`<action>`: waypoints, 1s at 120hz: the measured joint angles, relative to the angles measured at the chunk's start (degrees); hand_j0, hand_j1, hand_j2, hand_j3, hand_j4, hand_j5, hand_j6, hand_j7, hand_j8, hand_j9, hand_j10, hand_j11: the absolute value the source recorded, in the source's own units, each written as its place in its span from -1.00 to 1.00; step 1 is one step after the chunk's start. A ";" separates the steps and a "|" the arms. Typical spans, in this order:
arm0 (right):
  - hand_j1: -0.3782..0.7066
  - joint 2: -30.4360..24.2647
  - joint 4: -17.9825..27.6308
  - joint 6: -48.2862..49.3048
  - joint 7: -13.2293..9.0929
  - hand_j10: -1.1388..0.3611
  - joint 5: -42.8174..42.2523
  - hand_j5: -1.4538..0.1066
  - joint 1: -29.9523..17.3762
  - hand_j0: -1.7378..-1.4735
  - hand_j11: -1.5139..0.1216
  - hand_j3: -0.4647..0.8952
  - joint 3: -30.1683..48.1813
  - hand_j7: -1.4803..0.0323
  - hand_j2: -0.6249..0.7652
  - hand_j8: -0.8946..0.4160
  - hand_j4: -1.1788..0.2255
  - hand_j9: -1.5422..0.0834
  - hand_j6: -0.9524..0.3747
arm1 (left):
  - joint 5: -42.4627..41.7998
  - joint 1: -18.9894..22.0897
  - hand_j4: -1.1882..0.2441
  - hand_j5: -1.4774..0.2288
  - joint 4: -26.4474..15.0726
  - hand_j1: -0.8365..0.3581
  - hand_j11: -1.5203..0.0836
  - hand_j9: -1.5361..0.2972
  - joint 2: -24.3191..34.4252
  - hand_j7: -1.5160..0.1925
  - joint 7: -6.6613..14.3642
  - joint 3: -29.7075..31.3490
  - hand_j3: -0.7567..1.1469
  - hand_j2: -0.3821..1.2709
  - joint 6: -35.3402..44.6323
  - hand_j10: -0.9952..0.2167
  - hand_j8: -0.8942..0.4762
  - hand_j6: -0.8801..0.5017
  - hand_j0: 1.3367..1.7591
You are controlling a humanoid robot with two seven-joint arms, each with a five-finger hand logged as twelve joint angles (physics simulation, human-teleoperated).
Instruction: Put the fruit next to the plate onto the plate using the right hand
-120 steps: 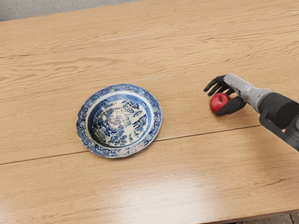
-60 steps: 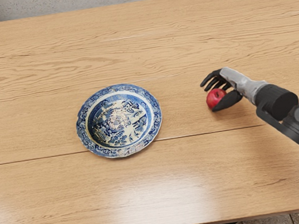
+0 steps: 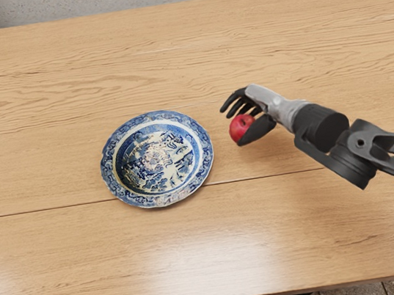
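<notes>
Since half a second ago, the right hand (image 3: 246, 116) has carried the red apple (image 3: 239, 128) leftward, to just right of the round, blue-patterned plate (image 3: 108, 161). Its dark fingers curl around the smooth, round fruit, which shows no long axis. The table (image 3: 168, 55) is grained wood.

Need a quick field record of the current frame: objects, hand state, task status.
surface: light wooden table
plate: blue-and-white patterned round plate, left of centre, nothing on it
fruit: small red apple, just right of the plate's rim, not over it
right hand: dark five-finger right hand, fingers curled around the apple, arm entering from the right edge
left hand: not in view
task status: apple grasped, not yet on the plate
</notes>
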 joint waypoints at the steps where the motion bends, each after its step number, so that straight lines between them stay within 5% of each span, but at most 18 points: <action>1: 0.09 0.19 0.00 0.00 -0.08 -0.10 0.00 0.00 0.10 -0.40 0.04 -0.32 0.00 0.07 0.06 -0.32 -0.05 0.07 -0.34 | 0.00 0.00 0.65 0.72 0.00 0.97 0.89 0.67 0.00 0.77 0.00 0.00 -0.20 -0.54 0.00 0.63 0.30 0.26 0.52; 50: 0.10 6.83 0.02 -0.13 -3.78 -0.08 -0.09 0.00 3.83 -0.40 0.04 -0.32 -0.01 0.07 0.08 -0.29 -0.04 0.07 -0.33 | 0.00 0.00 0.65 0.72 0.01 0.97 0.89 0.67 0.00 0.77 0.00 0.01 -0.20 -0.54 0.00 0.63 0.30 0.26 0.52; 120: 0.10 15.37 -3.50 -3.04 -2.52 -0.04 -0.59 0.00 3.20 -0.39 0.03 -0.32 -0.02 0.07 -0.03 -0.23 -0.05 0.07 -0.34 | 0.00 0.00 0.65 0.72 0.01 0.97 0.89 0.67 0.00 0.77 -0.01 0.00 -0.20 -0.54 0.00 0.63 0.30 0.26 0.52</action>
